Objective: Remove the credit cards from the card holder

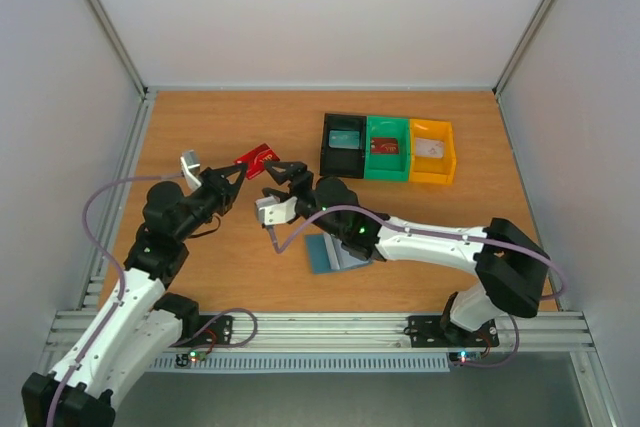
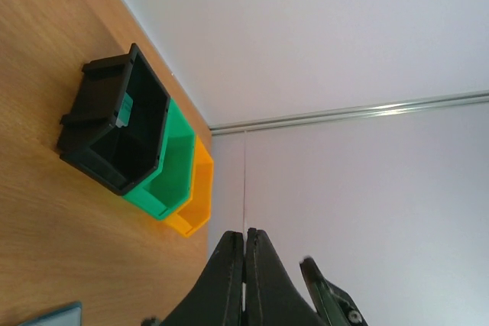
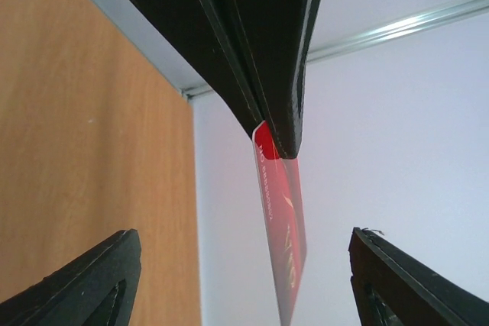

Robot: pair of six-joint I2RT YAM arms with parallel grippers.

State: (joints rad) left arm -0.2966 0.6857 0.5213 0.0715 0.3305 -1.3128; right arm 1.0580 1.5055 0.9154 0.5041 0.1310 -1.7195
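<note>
1. On the smooth orange-brown wooden table (image 1: 200,127), boxed in by plain pale walls, the overhead view shows a soft blue-grey card holder (image 1: 330,252) lying flat near the front, partly under the right arm. Three hard plastic bins stand in a row far right: a black bin (image 1: 343,144), a green bin (image 1: 386,162) and a yellow bin (image 1: 432,167). The left gripper (image 1: 240,169) pinches a thin red credit card (image 1: 258,159) above the table. The right gripper (image 1: 287,177) is spread just beside it.
2. Left wrist view: the black left fingers (image 2: 229,288) are pressed together. The square-walled bins sit on the wood against the pale wall.
3. Right wrist view: the left fingers (image 3: 260,51) clamp one end of the glossy, pale-printed card (image 3: 284,242). The card extends between the right fingers (image 3: 84,288), which stand wide apart and touch nothing.
</note>
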